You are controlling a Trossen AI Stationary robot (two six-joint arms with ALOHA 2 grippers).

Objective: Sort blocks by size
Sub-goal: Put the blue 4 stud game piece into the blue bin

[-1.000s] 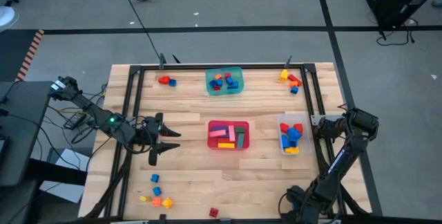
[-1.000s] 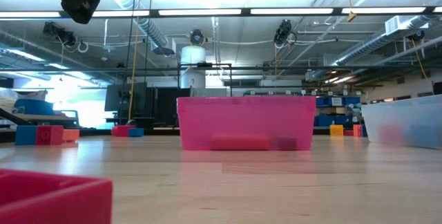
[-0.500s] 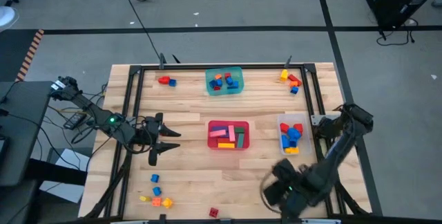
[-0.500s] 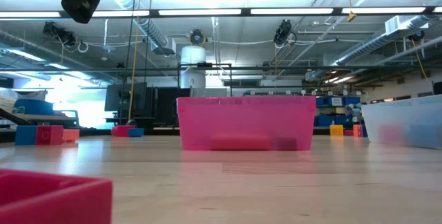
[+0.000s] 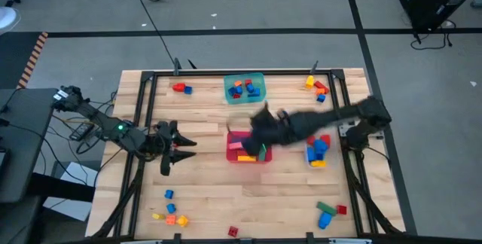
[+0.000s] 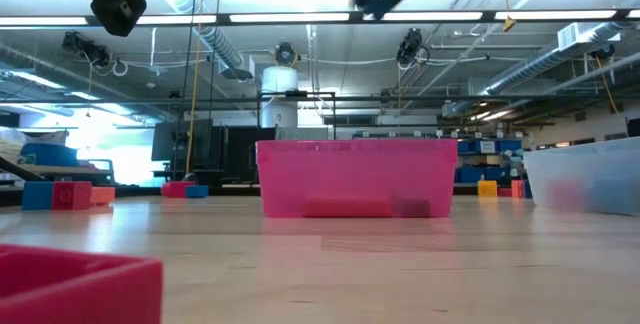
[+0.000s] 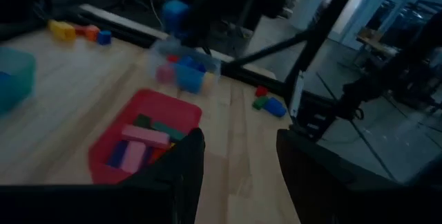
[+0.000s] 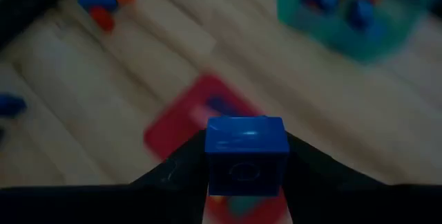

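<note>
My right gripper (image 5: 261,126) hangs blurred over the far side of the red tub (image 5: 265,158), shut on a blue block (image 8: 245,141). The left wrist view also shows this block (image 7: 175,13) high above the table. My left gripper (image 5: 183,150) stands open and empty, left of the red tub, fingers pointing toward it. The red tub holds pink, yellow, green and blue blocks. Loose blocks lie at the far left (image 5: 181,87), far right (image 5: 318,86), near left (image 5: 169,214) and near right (image 5: 327,212). My right gripper pinches the blue block by two opposite sides (image 8: 211,148) between its two fingers. The fingers slant downward from the table's right. The block is lifted clear, high over the red tub, with a round mark on the face turned to the wrist camera.
A teal tub (image 5: 245,87) with small blocks stands at the far middle, and a clear tub (image 5: 318,144) with blocks stands right of the red one. A single red block (image 5: 233,231) lies at the near edge. A black frame (image 5: 143,123) borders the table.
My right gripper has swung fast from the table's near right corner up and toward the far left, ending above the red tub. The green, blue and red blocks at the near right now show. My left gripper has stayed where it was.
</note>
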